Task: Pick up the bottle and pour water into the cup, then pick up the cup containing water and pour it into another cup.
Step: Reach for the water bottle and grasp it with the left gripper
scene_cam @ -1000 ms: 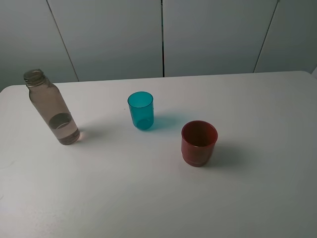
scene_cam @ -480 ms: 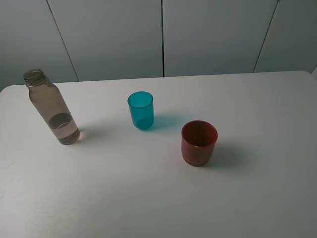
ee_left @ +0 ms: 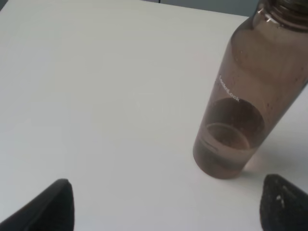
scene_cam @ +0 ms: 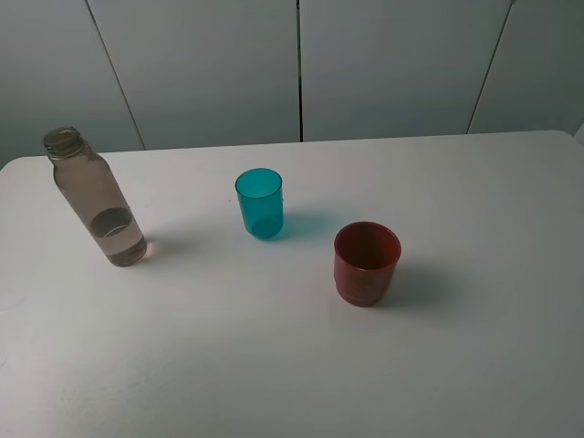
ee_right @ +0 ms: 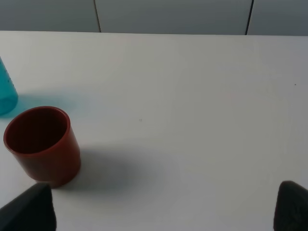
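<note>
I am holding my left gripper (ee_left: 168, 211) spread wide, with nothing in its jaws and touching nothing. It is pointing toward the bottle (ee_left: 239, 106), which is standing upright near the left end of the table (scene_cam: 274, 365) with a little water (ee_left: 224, 154) in its bottom. My right gripper (ee_right: 159, 214) is likewise gaping wide and empty. It is facing the dark red cup (ee_right: 43, 144), which is sitting upright near the teal cup (scene_cam: 260, 203) around the table's middle, not touching it and well apart from the bottle.
</note>
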`<action>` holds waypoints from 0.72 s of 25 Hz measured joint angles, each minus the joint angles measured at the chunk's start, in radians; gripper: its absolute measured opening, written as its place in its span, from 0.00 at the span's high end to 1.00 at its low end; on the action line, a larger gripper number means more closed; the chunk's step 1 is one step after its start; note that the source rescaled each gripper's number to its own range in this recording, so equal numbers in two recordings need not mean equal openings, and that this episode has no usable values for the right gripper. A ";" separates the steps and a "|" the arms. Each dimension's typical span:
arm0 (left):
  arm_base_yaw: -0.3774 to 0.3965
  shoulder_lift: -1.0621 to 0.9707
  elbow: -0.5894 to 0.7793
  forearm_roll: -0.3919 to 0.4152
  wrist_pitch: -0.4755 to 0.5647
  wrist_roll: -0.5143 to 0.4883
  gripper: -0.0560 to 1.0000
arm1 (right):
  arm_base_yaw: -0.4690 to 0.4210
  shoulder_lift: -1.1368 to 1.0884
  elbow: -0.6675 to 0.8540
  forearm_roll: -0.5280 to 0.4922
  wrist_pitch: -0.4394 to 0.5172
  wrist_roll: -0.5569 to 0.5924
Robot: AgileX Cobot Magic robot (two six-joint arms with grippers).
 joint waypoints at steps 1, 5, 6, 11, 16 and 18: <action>0.000 0.000 0.001 0.032 -0.005 -0.029 0.05 | 0.000 0.000 0.000 0.000 0.000 0.000; 0.000 0.000 0.001 0.181 -0.035 -0.153 0.05 | 0.000 0.000 0.000 0.000 0.000 0.000; 0.000 0.005 0.001 0.211 -0.043 -0.169 0.05 | 0.000 0.000 0.000 0.000 0.000 0.000; 0.000 0.096 0.011 0.310 -0.130 -0.239 0.05 | 0.000 0.000 0.000 0.000 0.000 0.000; 0.000 0.234 0.021 0.378 -0.236 -0.244 0.05 | 0.000 0.000 0.000 0.000 -0.001 0.000; 0.000 0.284 0.021 0.422 -0.259 -0.244 0.05 | 0.000 0.000 0.000 0.000 -0.002 0.000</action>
